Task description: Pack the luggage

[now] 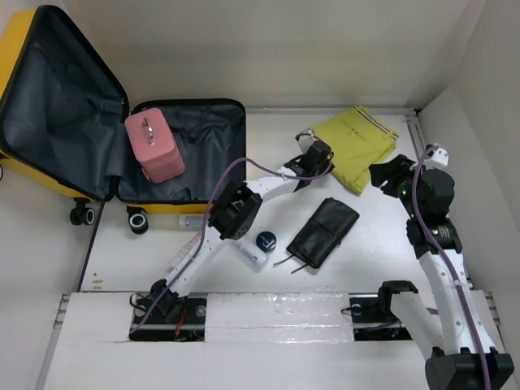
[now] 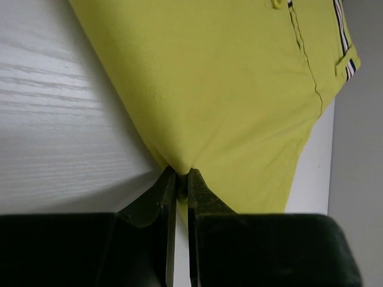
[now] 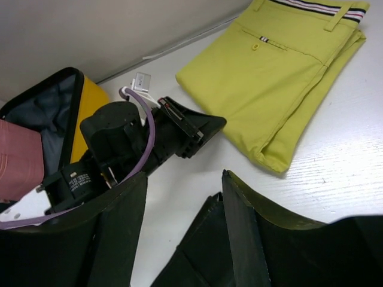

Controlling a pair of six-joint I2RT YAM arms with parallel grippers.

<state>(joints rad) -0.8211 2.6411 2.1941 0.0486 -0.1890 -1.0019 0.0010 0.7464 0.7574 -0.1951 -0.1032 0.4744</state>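
Observation:
The yellow luggage (image 1: pixel 15 61) lies open at the far left, its dark grey lining up, with a pink case (image 1: pixel 154 146) standing in its lower half. Folded yellow-green trousers (image 1: pixel 357 146) lie at the far right of the table. My left gripper (image 1: pixel 322 160) is at their left edge. In the left wrist view it (image 2: pixel 180 173) is shut, pinching the hem of the trousers (image 2: pixel 239 89). My right gripper (image 1: pixel 388 175) is open and empty, right of the trousers. In the right wrist view it (image 3: pixel 184 175) hangs above a black folded item (image 3: pixel 200 245).
The black folded item (image 1: pixel 323 231) lies mid-table. A round dark blue tin (image 1: pixel 266 241), a white tube (image 1: pixel 252 257) and a small bottle (image 1: pixel 192 221) lie near the left arm. The luggage wheels (image 1: pixel 138 219) overhang the table's left side. Walls close off the back and right.

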